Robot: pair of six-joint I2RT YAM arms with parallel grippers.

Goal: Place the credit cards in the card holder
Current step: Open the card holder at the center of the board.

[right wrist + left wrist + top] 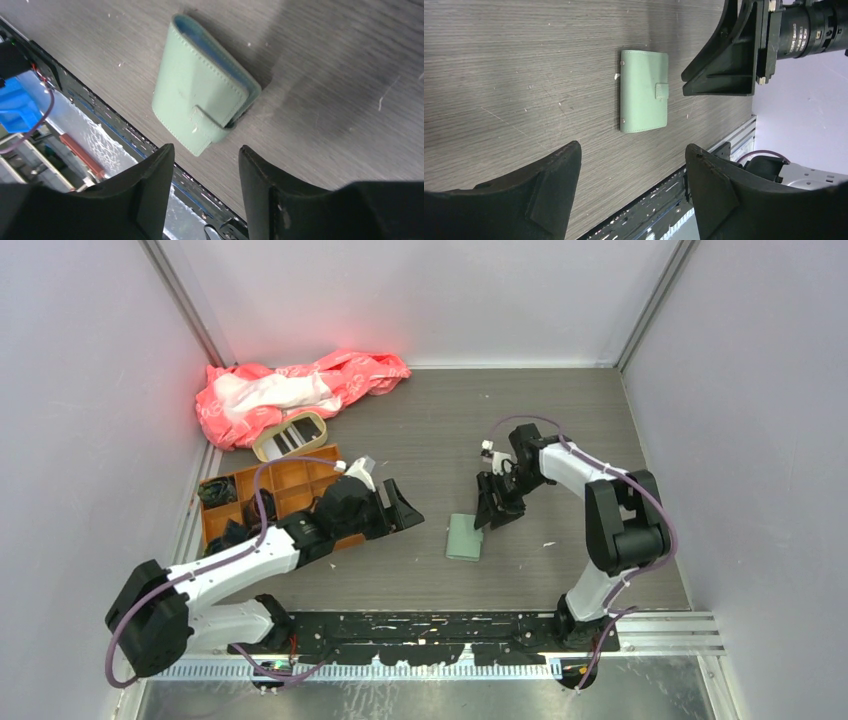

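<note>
The card holder (465, 537) is a sage-green wallet lying flat and closed on the table between the two arms, its tab fastened. It also shows in the left wrist view as the card holder (644, 90) and in the right wrist view as the card holder (202, 95), with a blue lining at its edge. My left gripper (400, 508) hovers just left of it, open and empty (633, 146). My right gripper (495, 512) stands just right of it, jaws apart with nothing between them (206, 148). Dark and pale flat pieces that look like the credit cards (288, 438) lie in the beige tray.
A beige round-cornered tray (262, 447) sits at the back left, beside a crumpled pink bag (290, 390). An orange compartment tray (275, 480) holding dark items lies under the left arm. The black rail (440, 625) runs along the near table edge.
</note>
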